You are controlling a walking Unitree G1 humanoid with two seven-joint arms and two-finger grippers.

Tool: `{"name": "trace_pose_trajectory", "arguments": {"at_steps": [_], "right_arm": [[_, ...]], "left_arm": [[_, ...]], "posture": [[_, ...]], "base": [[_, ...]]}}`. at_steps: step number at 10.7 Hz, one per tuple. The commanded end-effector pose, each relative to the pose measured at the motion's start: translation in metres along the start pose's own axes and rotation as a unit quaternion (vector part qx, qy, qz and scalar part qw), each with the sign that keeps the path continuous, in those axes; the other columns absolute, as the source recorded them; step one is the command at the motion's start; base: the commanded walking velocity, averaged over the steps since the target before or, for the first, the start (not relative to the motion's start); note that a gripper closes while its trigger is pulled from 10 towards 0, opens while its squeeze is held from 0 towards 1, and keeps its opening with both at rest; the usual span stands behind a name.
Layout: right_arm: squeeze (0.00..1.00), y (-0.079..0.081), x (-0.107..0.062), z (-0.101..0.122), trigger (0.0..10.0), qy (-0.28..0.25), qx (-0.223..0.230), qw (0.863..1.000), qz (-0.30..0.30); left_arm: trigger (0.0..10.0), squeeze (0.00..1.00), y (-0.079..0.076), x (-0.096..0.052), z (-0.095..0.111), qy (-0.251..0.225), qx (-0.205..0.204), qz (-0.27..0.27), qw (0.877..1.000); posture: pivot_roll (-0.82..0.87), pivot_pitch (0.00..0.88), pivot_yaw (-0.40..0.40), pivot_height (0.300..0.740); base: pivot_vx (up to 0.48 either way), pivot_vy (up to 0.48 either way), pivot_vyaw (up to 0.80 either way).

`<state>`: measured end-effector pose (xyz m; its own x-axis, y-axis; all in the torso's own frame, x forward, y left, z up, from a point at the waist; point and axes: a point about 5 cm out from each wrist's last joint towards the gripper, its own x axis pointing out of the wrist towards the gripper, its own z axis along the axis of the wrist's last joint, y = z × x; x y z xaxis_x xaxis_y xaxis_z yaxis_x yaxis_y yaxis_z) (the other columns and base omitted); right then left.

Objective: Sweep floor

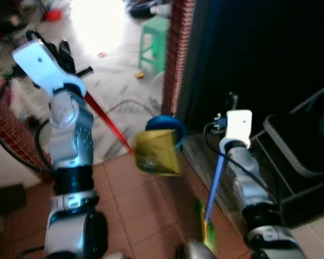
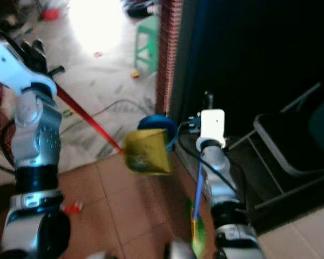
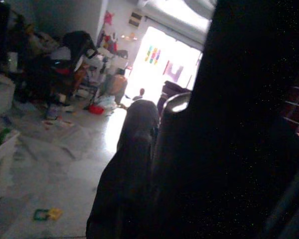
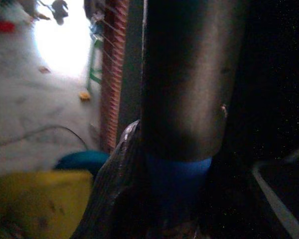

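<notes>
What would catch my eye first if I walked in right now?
Probably the yellow dustpan in mid-frame on its red handle, which runs up to the left tool. Next, the blue broom handle in the right tool, then the green stool on the sunlit floor beyond.

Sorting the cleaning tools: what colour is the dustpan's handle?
Red; the dustpan itself is yellow. Its handle shows best in the left eye view.

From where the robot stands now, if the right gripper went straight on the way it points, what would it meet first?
Probably the dark panel to the right of the red brick pillar; the right gripper, holding the blue broom handle, aims there. Depth is unclear.
</notes>
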<state>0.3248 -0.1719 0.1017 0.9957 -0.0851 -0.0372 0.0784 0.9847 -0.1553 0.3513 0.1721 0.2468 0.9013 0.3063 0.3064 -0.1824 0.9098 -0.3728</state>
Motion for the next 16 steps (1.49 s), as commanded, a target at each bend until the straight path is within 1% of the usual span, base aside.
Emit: {"name": "trace_pose_trajectory", "arguments": {"at_steps": [1,2,3,6,11,12,13,14,16], "right_arm": [[0.00,0.004,0.004,0.014,10.0,-0.024,-0.009,1.000,0.010],[0.00,0.004,0.004,0.014,10.0,-0.024,-0.009,1.000,0.012],[0.00,0.002,0.004,0.014,10.0,-0.025,-0.024,0.999,0.008],[0.00,0.001,0.003,0.014,10.0,-0.025,-0.024,0.999,0.010],[0.00,0.002,0.003,0.015,10.0,-0.027,-0.023,0.999,0.016],[0.00,0.003,0.004,0.016,10.0,-0.028,-0.023,0.999,0.017],[0.00,0.003,0.004,0.016,10.0,-0.028,-0.023,0.999,0.018],[0.00,0.004,0.004,0.016,10.0,-0.028,-0.023,0.999,0.021],[0.00,0.004,0.004,0.016,10.0,-0.028,-0.023,0.999,0.023]], "left_arm": [[10.0,0.00,-0.005,0.005,0.026,-0.057,-0.027,-0.006,0.998],[10.0,0.00,-0.002,0.006,0.025,-0.056,-0.026,-0.002,0.998],[10.0,0.00,-0.001,0.007,0.024,-0.057,-0.022,0.001,0.998],[10.0,0.00,0.002,0.011,0.028,-0.070,-0.011,0.009,0.997],[10.0,0.00,0.003,0.012,0.031,-0.092,0.020,0.014,0.995],[10.0,0.00,-0.002,0.011,0.036,-0.114,0.042,0.000,0.993],[10.0,0.00,-0.008,0.009,0.037,-0.122,0.053,-0.014,0.991],[10.0,0.00,-0.016,0.004,0.037,-0.136,0.068,-0.034,0.988],[10.0,0.00,-0.025,-0.003,0.032,-0.148,0.094,-0.054,0.983]], "posture": [[-0.04,0.000,-0.021,0.740],[-0.04,0.000,-0.020,0.740],[-0.04,0.000,-0.020,0.740],[-0.04,0.000,-0.025,0.740],[-0.04,0.000,-0.030,0.740],[-0.04,0.000,-0.031,0.740],[-0.04,0.000,-0.033,0.740],[-0.04,0.000,-0.037,0.740],[-0.05,0.000,-0.041,0.740]], "base": [[0.480,0.000,0.00],[0.480,0.000,0.00],[0.480,0.000,0.00],[0.471,0.000,0.00],[0.467,0.000,0.00],[0.000,0.000,0.00],[0.000,0.000,0.00],[0.000,0.000,0.00],[0.000,0.000,0.00]]}}
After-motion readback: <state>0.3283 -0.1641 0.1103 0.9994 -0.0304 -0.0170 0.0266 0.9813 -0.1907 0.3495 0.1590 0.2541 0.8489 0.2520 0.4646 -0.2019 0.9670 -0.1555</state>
